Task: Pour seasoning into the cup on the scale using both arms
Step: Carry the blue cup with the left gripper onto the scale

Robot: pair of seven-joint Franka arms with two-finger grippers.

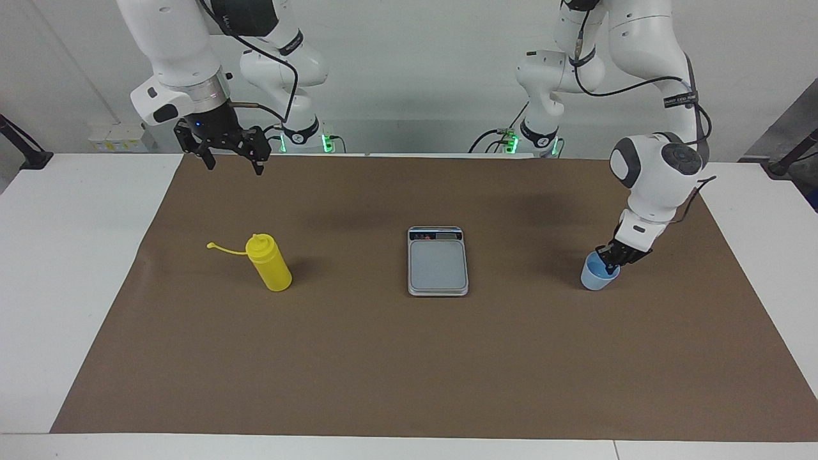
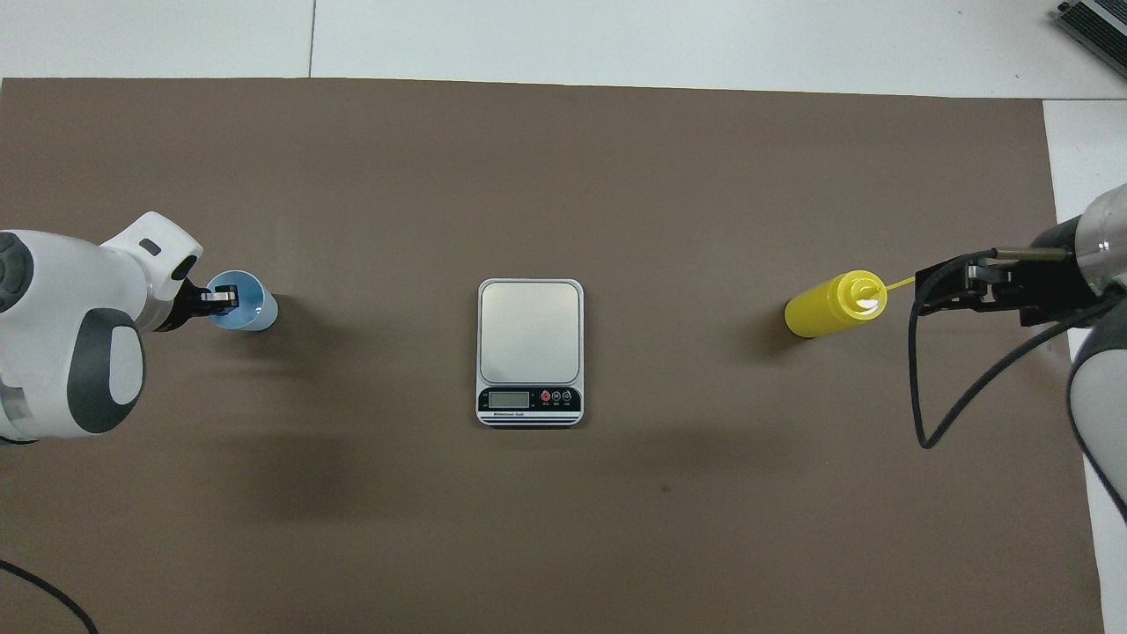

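The yellow seasoning bottle [image 1: 271, 262] stands on the brown mat toward the right arm's end, its cap strap [image 1: 223, 248] sticking out sideways; it also shows in the overhead view [image 2: 828, 304]. The silver scale [image 1: 438, 262] [image 2: 530, 330] lies bare mid-mat, its display on the edge nearer the robots. The light blue cup [image 1: 595, 276] [image 2: 251, 308] stands on the mat toward the left arm's end. My left gripper [image 1: 612, 257] [image 2: 218, 298] is down at the cup's rim. My right gripper [image 1: 233, 161] [image 2: 955, 286] is open and empty, raised above the mat beside the bottle.
The brown mat [image 1: 383, 370] covers most of the white table [image 1: 77, 287]. A cable [image 2: 960, 396] hangs from the right arm's wrist. Nothing else stands on the mat.
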